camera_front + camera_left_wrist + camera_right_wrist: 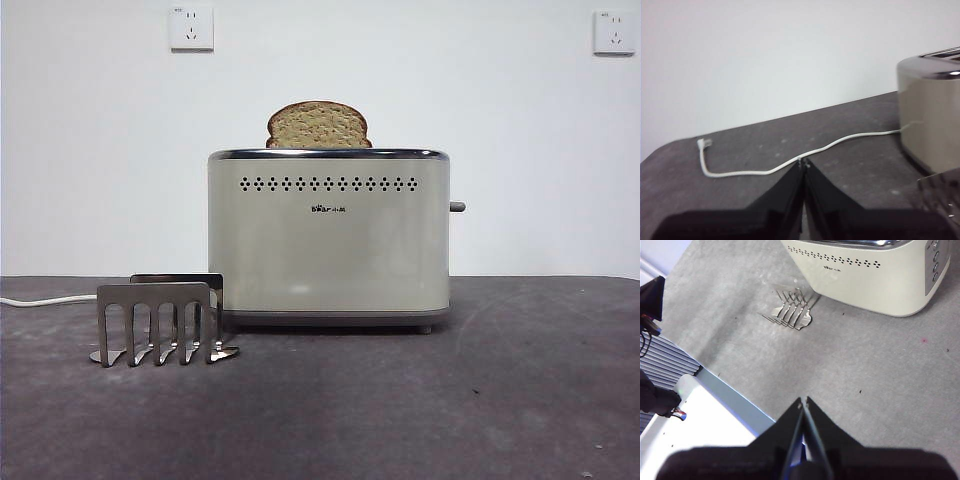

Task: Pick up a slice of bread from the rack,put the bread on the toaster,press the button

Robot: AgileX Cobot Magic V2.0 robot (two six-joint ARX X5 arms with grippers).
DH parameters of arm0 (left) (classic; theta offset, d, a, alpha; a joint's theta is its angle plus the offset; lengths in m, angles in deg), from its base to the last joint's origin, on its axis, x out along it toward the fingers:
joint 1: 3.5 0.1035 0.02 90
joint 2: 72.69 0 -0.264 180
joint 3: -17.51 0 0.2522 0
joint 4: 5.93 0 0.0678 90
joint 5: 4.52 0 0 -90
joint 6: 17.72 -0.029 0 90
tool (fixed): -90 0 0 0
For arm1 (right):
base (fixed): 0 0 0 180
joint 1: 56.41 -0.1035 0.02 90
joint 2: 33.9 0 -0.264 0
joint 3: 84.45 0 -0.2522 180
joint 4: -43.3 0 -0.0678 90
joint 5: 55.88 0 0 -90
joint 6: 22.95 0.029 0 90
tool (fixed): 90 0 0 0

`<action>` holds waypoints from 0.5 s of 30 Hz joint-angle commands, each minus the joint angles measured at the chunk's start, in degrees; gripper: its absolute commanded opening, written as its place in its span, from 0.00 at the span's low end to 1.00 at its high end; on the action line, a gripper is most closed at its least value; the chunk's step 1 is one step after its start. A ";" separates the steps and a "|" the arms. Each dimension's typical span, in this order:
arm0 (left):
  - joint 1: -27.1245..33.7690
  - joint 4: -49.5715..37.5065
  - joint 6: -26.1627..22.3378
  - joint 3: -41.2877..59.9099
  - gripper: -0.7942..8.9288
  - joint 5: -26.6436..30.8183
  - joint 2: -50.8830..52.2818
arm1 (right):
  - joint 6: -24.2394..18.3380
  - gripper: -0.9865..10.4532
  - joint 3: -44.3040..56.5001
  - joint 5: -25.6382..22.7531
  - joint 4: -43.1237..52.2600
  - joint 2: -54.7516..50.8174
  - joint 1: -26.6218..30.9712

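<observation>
The slice of bread [319, 125] stands upright in the toaster [328, 235], its domed top showing above the chrome rim. The grey button [457, 207] sticks out from the toaster's right end. The silver rack [161, 319] sits bare on the table at the toaster's front left; it also shows in the right wrist view as rack [790, 311] beside the toaster [875, 275]. My left gripper [803, 161] is shut and holds nothing, off the toaster's [930, 115] cord end. My right gripper [803, 401] is shut and holds nothing, high over the table's near side.
A white power cord [790, 164] runs from the toaster across the dark table [400, 400] to a loose plug [704, 143]. Two white wall sockets [191, 28] hang on the back wall. The table's edge and a white ledge [705, 415] lie below my right gripper.
</observation>
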 commanded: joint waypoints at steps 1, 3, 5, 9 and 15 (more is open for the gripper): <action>0.17 -0.46 2.56 2.23 0.08 2.40 0.96 | -0.46 0.09 0.42 0.07 0.20 -0.09 -0.09; 0.17 -0.48 2.82 3.32 0.08 3.06 1.07 | -0.46 0.09 0.42 0.07 0.20 -0.09 -0.09; 0.17 -0.48 2.82 4.48 0.08 2.95 1.20 | -0.46 0.09 0.42 0.07 0.22 -0.09 -0.09; 0.15 1.46 4.28 5.88 0.08 2.47 2.03 | -0.46 0.09 0.42 0.07 0.22 -0.07 -0.09; 0.11 6.19 8.57 5.88 0.08 2.10 2.43 | -0.46 0.09 0.42 0.07 0.20 -0.09 -0.09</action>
